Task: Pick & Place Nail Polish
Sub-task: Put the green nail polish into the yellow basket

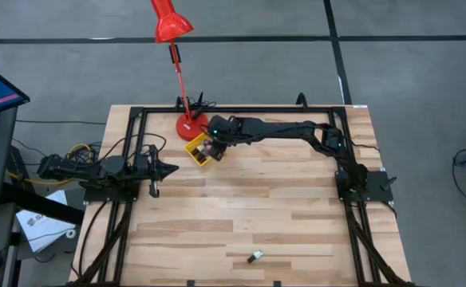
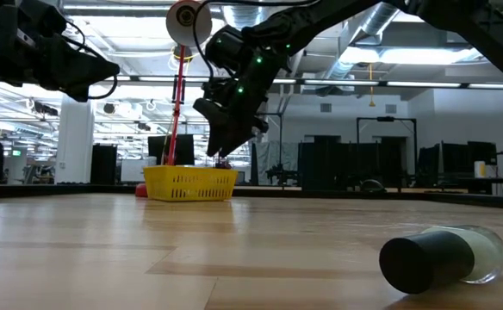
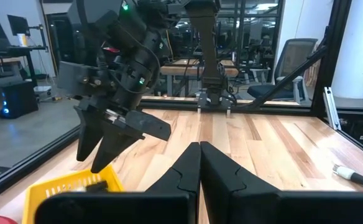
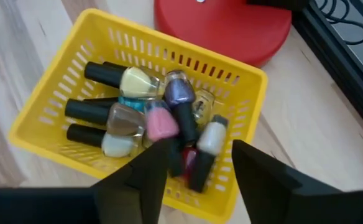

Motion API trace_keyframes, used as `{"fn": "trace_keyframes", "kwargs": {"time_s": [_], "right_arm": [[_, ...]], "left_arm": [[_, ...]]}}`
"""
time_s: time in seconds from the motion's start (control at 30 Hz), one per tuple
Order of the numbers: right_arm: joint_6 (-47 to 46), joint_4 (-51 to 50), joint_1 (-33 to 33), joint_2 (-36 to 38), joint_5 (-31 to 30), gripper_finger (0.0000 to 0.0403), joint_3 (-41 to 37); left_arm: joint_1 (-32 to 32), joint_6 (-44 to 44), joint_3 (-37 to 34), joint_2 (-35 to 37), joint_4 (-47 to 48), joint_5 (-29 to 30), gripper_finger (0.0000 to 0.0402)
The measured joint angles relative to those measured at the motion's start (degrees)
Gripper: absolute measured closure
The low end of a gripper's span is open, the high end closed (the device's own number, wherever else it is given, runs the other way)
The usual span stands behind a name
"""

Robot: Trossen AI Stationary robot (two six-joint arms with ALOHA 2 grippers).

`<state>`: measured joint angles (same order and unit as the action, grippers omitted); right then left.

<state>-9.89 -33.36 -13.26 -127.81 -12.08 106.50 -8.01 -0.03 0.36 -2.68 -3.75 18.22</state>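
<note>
Near edge: one stray bottle [image 1: 254, 257] on its side, long axis left-right, well apart from both arms. Mid-left: left gripper [image 1: 171, 169] pressed together, idle. Far: right gripper [image 4: 197, 163] spread above basket [image 4: 45, 115] of bottles [image 4: 160, 121].

floor: grey w/ dark lines [image 1: 408, 80] | office chair [image 3: 291, 62] | red desk lamp [image 1: 171, 24] | ceiling lights bright
</note>
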Motion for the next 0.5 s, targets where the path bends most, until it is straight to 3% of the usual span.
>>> {"fn": "trace_keyframes", "kwargs": {"time_s": [0.23, 0.5], "right_arm": [[0.3, -0.8, 0.0, 1.7, 1.8, 0.0214, 0.4], [0.4, -9.1, 2.2, 3.6, 3.3, 0.0229, 4.7]], "left_arm": [[0.0, 0.0, 0.0, 0.0, -0.3, 0.0, 0.0401], [0.0, 0.0, 0.0, -0.1, -0.6, 0.0, 0.0401]]}}
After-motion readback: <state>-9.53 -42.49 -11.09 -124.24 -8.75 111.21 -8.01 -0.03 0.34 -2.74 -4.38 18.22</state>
